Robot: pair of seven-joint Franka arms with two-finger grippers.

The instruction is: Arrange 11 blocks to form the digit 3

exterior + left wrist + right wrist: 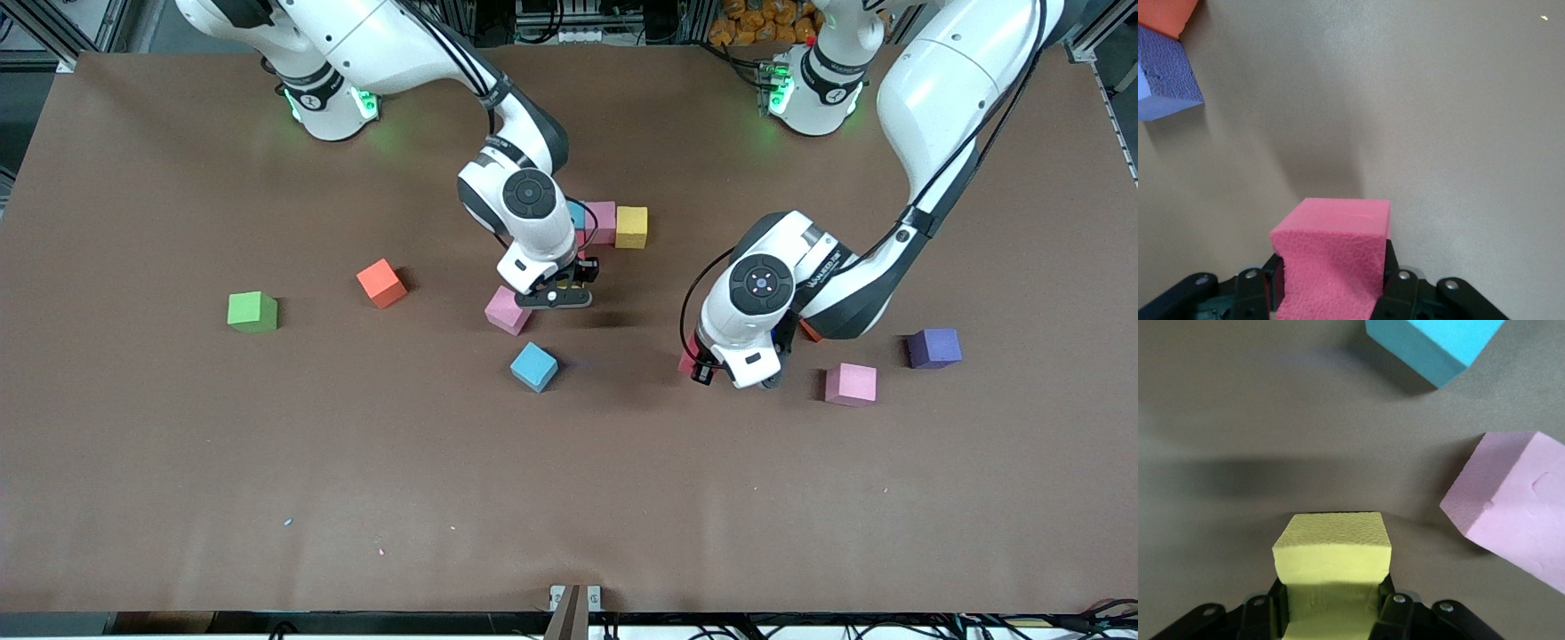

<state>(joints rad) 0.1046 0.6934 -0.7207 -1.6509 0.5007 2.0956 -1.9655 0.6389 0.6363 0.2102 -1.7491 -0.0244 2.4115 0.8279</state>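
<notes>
My right gripper [1331, 603] is shut on a yellow block [1331, 543] just above the table. It hangs beside a loose pink block [507, 310] [1511, 500] and a cyan block [533, 366] [1435, 343]. A short row of touching blocks, pink [601, 221] and yellow [631, 227] with a cyan one half hidden by the right arm, lies farther from the front camera. My left gripper [1331, 283] is shut on a deep pink block [1335, 243] [687, 360], low over the table toward the left arm's end.
Loose on the table are an orange block [382, 283], a green cube [252, 312], a pink block [851, 384], a purple block [933, 348] [1165, 77], and an orange block [809, 331] [1161, 17] tucked under the left arm.
</notes>
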